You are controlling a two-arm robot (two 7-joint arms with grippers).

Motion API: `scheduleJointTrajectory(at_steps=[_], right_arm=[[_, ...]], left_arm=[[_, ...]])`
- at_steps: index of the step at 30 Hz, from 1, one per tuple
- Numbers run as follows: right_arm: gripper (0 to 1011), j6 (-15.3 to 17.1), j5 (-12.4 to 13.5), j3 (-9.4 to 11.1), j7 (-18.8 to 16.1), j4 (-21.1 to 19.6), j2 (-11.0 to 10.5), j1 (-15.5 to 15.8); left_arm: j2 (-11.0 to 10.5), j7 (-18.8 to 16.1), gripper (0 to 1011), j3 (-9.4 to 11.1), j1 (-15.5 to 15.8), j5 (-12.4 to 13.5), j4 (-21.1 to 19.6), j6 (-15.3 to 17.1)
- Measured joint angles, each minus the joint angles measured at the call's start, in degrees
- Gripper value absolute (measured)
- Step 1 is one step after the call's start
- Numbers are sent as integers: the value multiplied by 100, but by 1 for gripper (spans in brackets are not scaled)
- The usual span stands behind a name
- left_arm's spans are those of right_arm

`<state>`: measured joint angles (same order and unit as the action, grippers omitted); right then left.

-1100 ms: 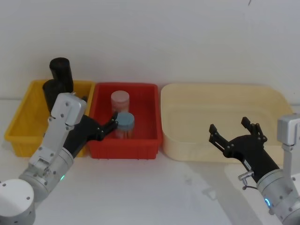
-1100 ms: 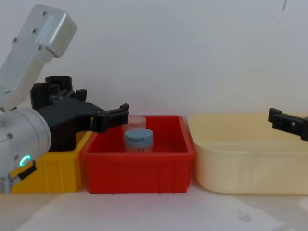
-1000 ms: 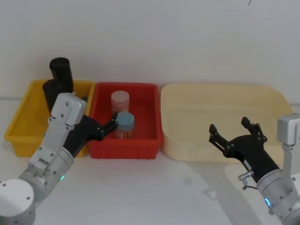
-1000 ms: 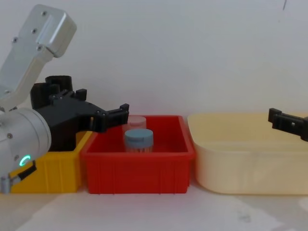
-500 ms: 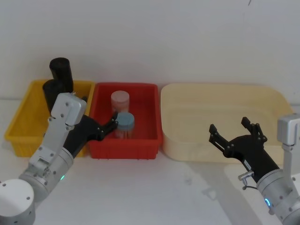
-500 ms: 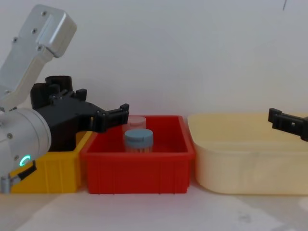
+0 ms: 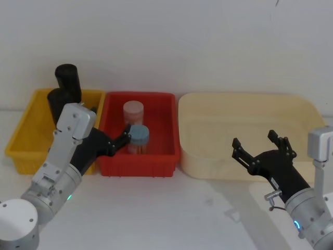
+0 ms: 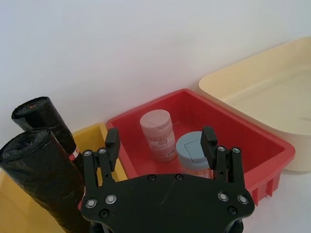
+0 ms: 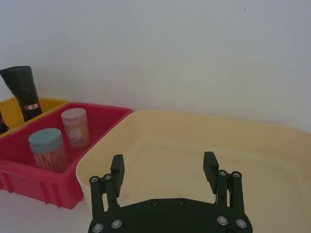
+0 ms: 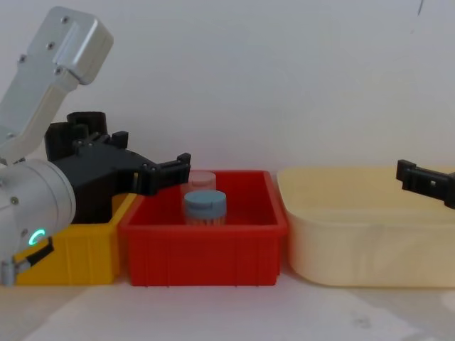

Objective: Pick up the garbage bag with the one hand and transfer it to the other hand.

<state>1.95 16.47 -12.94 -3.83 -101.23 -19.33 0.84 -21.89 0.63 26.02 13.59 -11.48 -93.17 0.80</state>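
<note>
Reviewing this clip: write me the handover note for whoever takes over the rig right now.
The left gripper is open and empty, above the front of the yellow bin and the red bin.
The right gripper is open and empty, at the front of the cream tub.
The nearer roll and the farther roll of garbage bags stand in the yellow bin, untouched.
Done: nothing grasped.
Left: grasp one roll with the left gripper, lift it, pass it to the right gripper.
</note>
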Motion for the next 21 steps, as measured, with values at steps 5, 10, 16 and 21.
scheduleJointTrajectory(at_steps=[5,10,16,21], right_arm=[[1000,0,0,0,0,0,0,0],[1000,0,0,0,0,0,0,0],[1000,0,0,0,0,0,0,0],[1000,0,0,0,1,0,0,0]], left_arm=[[0,0,1000,0,0,0,0,0],[0,0,1000,0,0,0,0,0],[0,0,1000,0,0,0,0,0],[0,0,1000,0,0,0,0,0]])
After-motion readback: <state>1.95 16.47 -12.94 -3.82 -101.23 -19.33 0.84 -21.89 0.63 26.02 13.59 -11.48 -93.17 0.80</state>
